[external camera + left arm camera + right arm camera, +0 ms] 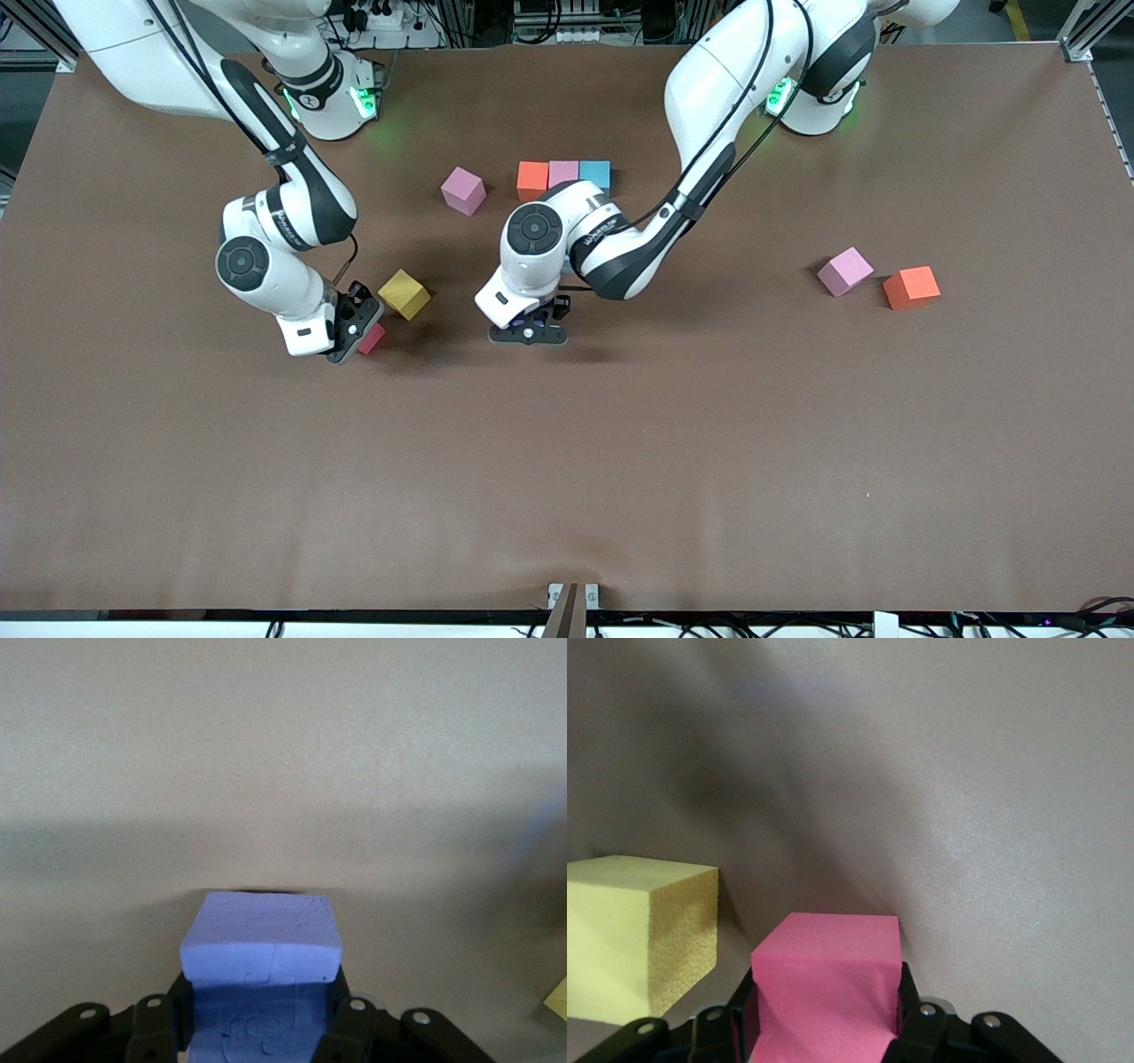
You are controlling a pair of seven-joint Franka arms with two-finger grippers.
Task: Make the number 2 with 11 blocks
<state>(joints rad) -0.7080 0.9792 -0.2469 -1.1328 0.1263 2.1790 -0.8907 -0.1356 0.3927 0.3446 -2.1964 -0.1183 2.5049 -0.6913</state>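
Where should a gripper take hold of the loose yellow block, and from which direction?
From straight above, fingers on two opposite upright faces of the yellow block. It sits turned cornerwise on the table, so the wrist should turn to match. The right gripper, closing on a red block, crowds its nearer side.

The brown table (620, 461) carries a row of 3 blocks (563, 175) and 4 loose cubes (405, 293).

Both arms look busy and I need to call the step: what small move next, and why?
Probably lift the right gripper: its fingers bracket the red block beside the yellow block. The left gripper holds a purple block near the started row.
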